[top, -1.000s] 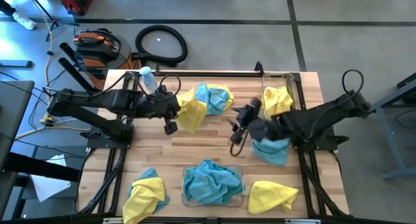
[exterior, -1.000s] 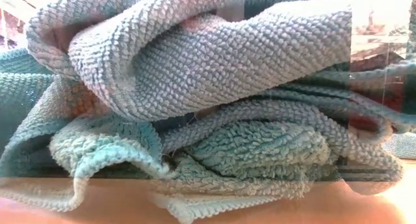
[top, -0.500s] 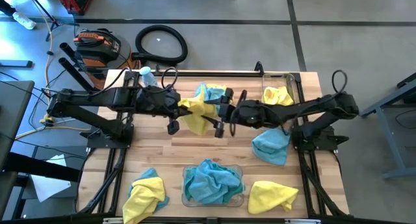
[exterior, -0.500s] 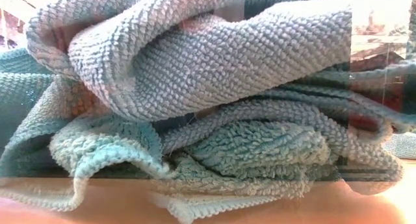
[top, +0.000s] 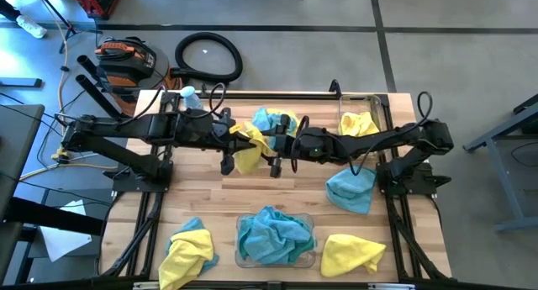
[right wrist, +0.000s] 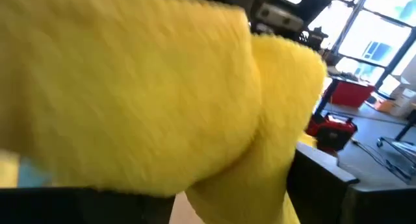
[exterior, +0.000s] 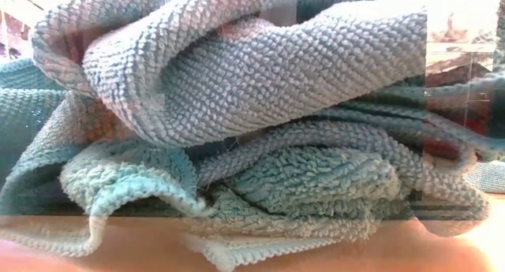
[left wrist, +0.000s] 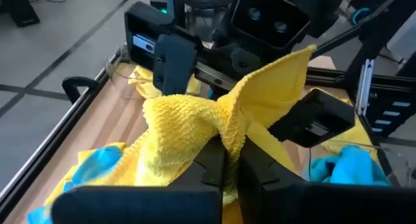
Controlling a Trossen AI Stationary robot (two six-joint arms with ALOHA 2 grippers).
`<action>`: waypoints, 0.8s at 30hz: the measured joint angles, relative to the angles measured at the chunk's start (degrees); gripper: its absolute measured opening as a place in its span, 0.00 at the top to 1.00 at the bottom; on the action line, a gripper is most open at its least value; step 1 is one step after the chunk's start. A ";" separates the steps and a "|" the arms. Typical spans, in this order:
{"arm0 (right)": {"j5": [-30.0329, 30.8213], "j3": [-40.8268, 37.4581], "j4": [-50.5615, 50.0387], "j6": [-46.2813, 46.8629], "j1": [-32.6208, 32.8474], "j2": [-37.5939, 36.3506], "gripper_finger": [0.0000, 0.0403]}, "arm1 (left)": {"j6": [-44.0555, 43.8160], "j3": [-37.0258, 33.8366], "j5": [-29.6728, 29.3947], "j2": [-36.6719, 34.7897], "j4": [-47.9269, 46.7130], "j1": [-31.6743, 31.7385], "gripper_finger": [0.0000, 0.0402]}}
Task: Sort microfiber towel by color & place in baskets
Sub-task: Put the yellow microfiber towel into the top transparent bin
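yellow towel (left wrist: 195, 117) pinched in left hand (left wrist: 227, 160), right hand (top: 271, 145) spread wide.

Left end effector (top: 238, 135) clamped shut at table centre, right end effector (top: 282, 144) spread wide, facing it

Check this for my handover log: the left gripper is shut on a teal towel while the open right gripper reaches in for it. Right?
Not quite. The towel pinched in the left gripper is yellow, not teal; the left wrist view shows it. The rest holds: the right gripper is open and reaching in.
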 joint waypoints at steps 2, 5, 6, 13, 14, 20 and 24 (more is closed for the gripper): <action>-0.17 -0.02 0.38 0.30 0.02 -0.02 0.47 | -0.01 0.01 -0.12 0.43 0.10 0.00 0.98; -0.16 -0.07 0.42 -0.47 0.02 -0.03 0.62 | -0.01 0.01 -2.45 1.20 0.92 0.00 0.94; -0.11 -0.07 0.23 -0.86 0.02 -0.07 0.69 | -0.01 0.01 -3.46 1.29 1.02 -0.04 0.93; 7.27 0.87 -5.58 2.49 0.12 -1.11 0.93 | 2.08 -0.06 -5.89 0.40 -0.06 0.00 0.79; 9.16 1.50 -8.53 4.16 0.13 -1.65 0.92 | 3.10 -0.06 -7.02 -0.17 -0.58 0.00 0.77; 15.79 7.09 -29.69 14.68 -1.08 -5.64 0.98 | 2.91 -0.29 -15.34 -5.48 -10.88 0.15 0.67; 22.19 11.00 -46.46 24.67 -2.34 -9.33 0.97 | 0.52 -5.10 -14.59 -11.27 -12.83 0.35 0.67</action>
